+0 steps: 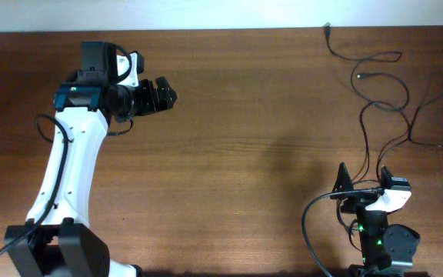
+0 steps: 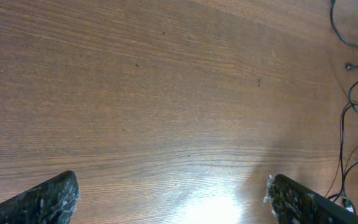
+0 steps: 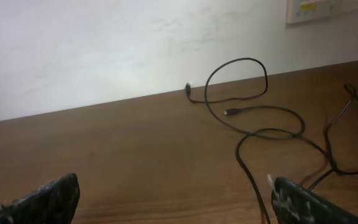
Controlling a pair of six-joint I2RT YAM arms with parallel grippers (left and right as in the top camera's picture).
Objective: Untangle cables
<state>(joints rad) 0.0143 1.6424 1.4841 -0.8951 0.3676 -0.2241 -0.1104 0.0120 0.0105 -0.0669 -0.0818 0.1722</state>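
Note:
The cables (image 1: 362,123) are thin black cords lying loose in overlapping loops on the far right of the wooden table, with small plug ends. They also show at the right edge of the left wrist view (image 2: 342,143) and in the right wrist view (image 3: 235,60). My left gripper (image 1: 168,94) is open and empty over bare wood at the upper left, far from the cords (image 2: 173,202). My right gripper (image 1: 364,178) is open and empty at the front right (image 3: 173,199), above the cords, which run on beneath it.
A white wall runs along the table's far edge, with a wall plate (image 3: 319,7) at the upper right. A thick black arm cable (image 1: 306,223) curves beside the right arm's base. The left arm's white body (image 1: 64,161) crosses the left side.

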